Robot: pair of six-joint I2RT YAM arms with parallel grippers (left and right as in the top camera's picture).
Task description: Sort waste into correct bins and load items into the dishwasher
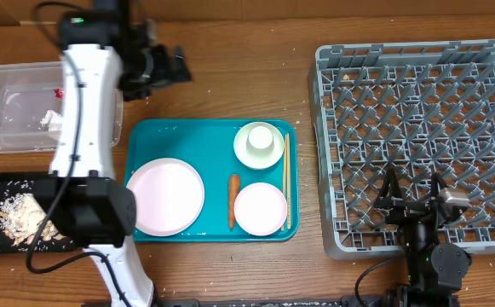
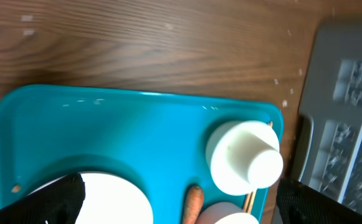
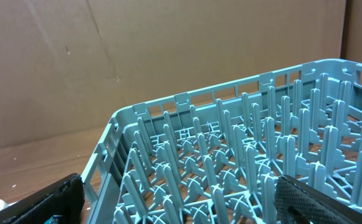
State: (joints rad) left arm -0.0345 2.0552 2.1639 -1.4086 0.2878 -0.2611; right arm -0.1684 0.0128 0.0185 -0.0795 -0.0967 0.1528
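- Hovering above the wooden table (image 1: 247,68), the left gripper (image 1: 169,66) is behind the far edge of the teal tray (image 1: 179,128), with its fingers spread wide and nothing between them.
- The right gripper (image 1: 415,189) is over the near part of the grey dish rack (image 1: 417,128); its fingers are also spread wide and hold nothing.
- On the teal tray there are a large pale plate (image 1: 165,196), a white cup (image 1: 260,139) upside down in a white bowl (image 1: 245,153), a second white bowl (image 1: 260,208), an orange carrot (image 1: 233,200) between the plate and this bowl, and wooden chopsticks (image 1: 287,179) along the right side.
- The clear plastic tub (image 1: 8,111) stands at the far left; it contains a white tissue (image 1: 51,119) and something red (image 1: 60,92).
- The black tray (image 1: 8,213) is near the left edge and holds beige food scraps (image 1: 17,213).
- The dish rack has no dishes in it.
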